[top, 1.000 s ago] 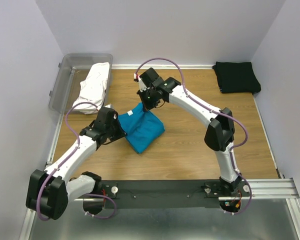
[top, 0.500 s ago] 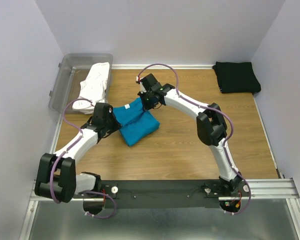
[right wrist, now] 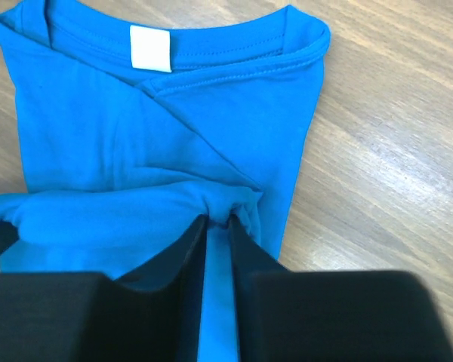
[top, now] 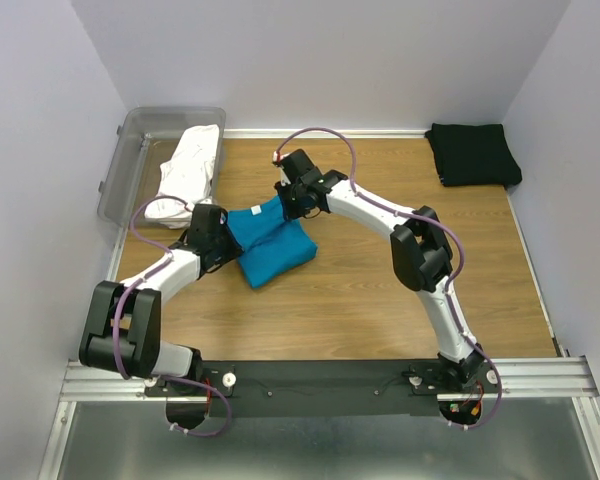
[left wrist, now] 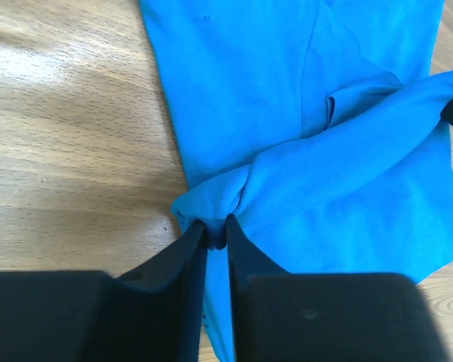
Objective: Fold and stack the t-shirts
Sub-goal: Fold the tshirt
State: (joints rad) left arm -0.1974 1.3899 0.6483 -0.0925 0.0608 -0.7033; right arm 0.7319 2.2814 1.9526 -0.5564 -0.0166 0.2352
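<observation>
The teal-blue t-shirt (top: 275, 248) lies folded on the wooden table (top: 380, 300), between the two arms. My left gripper (top: 228, 240) is at its left edge, its jaws nearly together with a bunched fold of the teal cloth (left wrist: 219, 197) pinched at the tips (left wrist: 217, 230). My right gripper (top: 293, 207) is at the shirt's far corner, its jaws also narrow on a gathered fold (right wrist: 217, 220), near the collar and its white label (right wrist: 150, 47). The black t-shirt (top: 472, 153) lies folded at the far right. The white t-shirt (top: 190, 172) hangs crumpled over the tub's edge.
A clear grey plastic tub (top: 130, 150) stands at the far left corner. White walls close in the table on the left, back and right. The arms' mounting rail (top: 330, 385) runs along the near edge.
Both grippers have moved down and to the far left, carrying the teal shirt's edge over itself. The shirt now lies flatter and more folded, and the jaws have eased slightly apart.
</observation>
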